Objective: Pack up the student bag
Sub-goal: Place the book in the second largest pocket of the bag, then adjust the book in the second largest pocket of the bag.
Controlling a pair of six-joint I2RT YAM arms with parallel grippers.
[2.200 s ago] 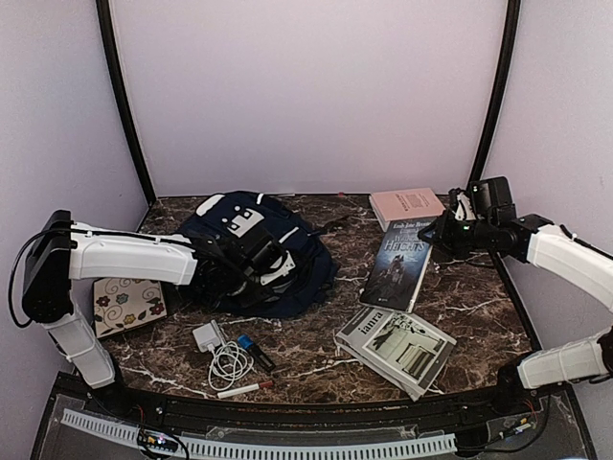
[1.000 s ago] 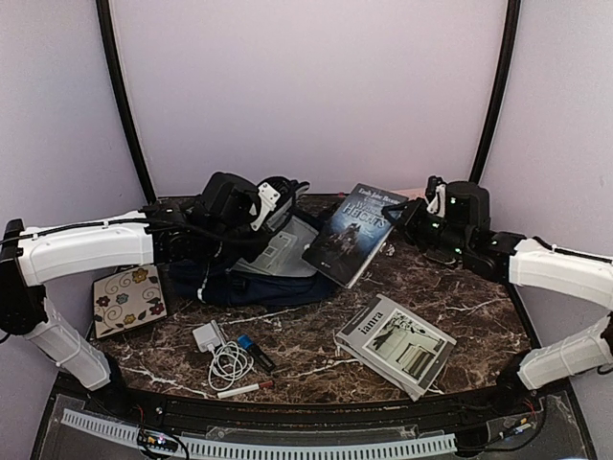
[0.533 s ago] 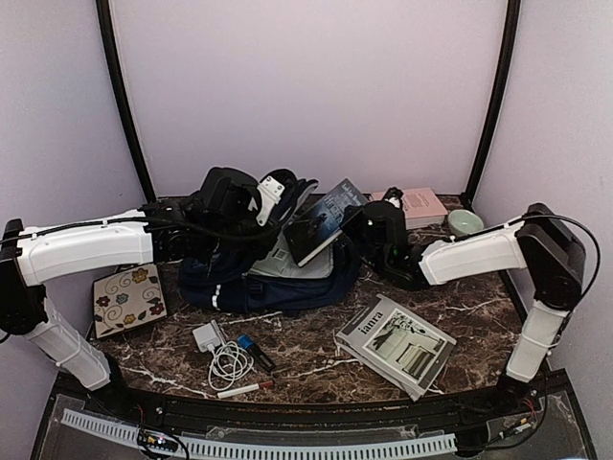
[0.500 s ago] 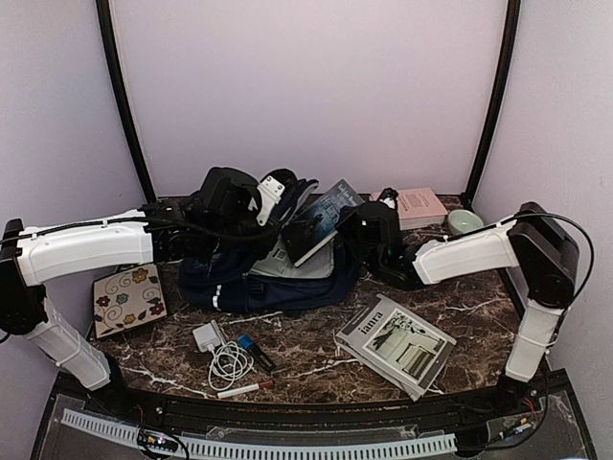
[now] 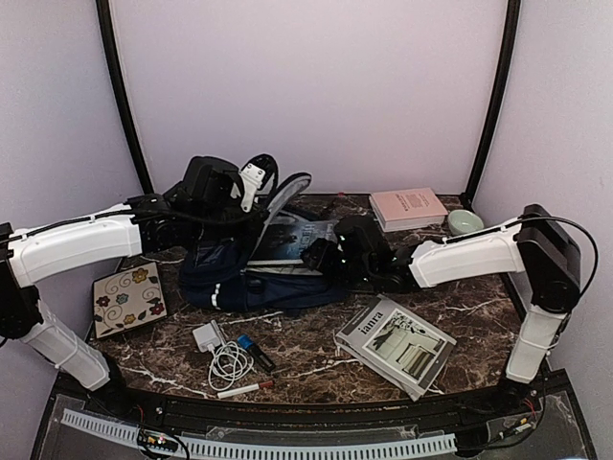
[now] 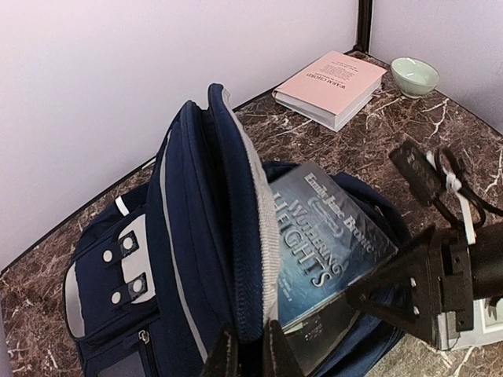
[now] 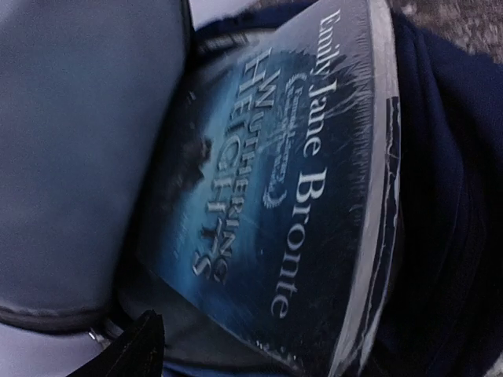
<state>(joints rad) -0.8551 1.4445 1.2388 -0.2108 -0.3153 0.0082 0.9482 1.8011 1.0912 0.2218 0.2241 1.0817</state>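
Note:
The student bag (image 5: 244,273), a navy backpack with white stripes, lies at centre-left with its main pocket gaping. My left gripper (image 6: 247,355) is shut on the edge of the bag's flap (image 6: 236,212) and holds it upright. A dark blue "Wuthering Heights" book (image 5: 292,240) lies flat inside the opening against the grey lining (image 7: 78,157); it also fills the right wrist view (image 7: 291,188). My right gripper (image 5: 321,254) is at the bag's mouth, open, just off the book's near edge. Only one of its fingertips (image 7: 134,345) shows in its own view.
A pink book (image 5: 407,206) and a green bowl (image 5: 464,222) sit at the back right. A magazine (image 5: 395,343) lies front right. A floral notebook (image 5: 128,299) is front left, with a white charger and cable (image 5: 220,355), a blue item (image 5: 251,347) and a pen (image 5: 244,388) near the front edge.
The right arm lowered the blue book from above the bag down into the open pocket and its jaws opened. The left gripper kept hold of the flap, shifting slightly left.

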